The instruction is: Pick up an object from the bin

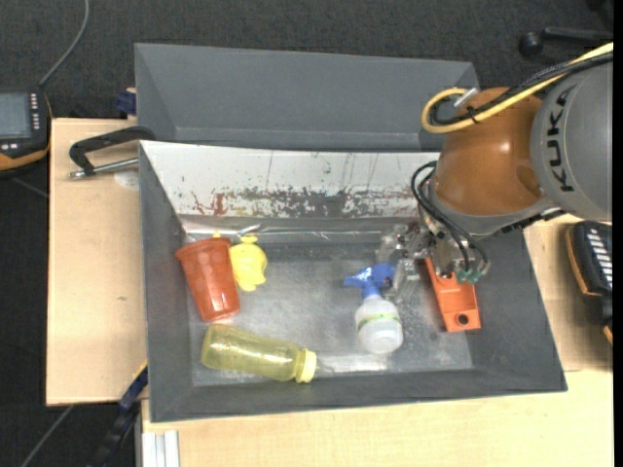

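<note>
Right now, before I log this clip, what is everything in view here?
cup: one, orange-red, on its side at the bin's left
toy: one, yellow, right beside the cup
bottle: one, yellow-green, lying along the front left
spray bottle: one, white with a blue head, mid floor
block: one, orange, right of the spray bottle
bin: one, grey metal, holds all the above
arm: one, grey with an orange-brown wrist cover, reaching in from the right
gripper: one, metal, low between the spray bottle's head and the block
</note>
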`<move>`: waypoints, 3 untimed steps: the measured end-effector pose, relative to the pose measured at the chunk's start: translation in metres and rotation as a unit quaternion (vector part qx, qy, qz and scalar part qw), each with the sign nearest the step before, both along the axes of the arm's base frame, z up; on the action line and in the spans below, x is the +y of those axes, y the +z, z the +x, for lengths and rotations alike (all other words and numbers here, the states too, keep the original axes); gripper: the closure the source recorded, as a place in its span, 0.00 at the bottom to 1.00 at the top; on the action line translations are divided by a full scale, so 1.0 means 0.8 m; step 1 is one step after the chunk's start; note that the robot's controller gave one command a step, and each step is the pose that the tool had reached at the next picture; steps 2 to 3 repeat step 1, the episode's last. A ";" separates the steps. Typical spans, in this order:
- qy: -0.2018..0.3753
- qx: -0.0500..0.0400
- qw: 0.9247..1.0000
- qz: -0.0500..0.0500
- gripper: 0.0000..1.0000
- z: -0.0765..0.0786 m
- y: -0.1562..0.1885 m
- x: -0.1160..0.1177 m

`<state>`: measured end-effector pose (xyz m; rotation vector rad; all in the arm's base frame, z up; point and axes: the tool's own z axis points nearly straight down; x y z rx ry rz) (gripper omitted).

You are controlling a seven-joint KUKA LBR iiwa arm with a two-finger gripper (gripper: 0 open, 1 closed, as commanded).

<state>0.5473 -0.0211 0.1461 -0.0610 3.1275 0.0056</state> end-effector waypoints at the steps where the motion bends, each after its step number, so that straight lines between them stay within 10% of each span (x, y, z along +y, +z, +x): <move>1: 0.000 0.000 1.000 0.000 1.00 0.000 0.008 0.000; 3: 0.000 0.000 1.000 0.000 1.00 0.000 0.008 0.000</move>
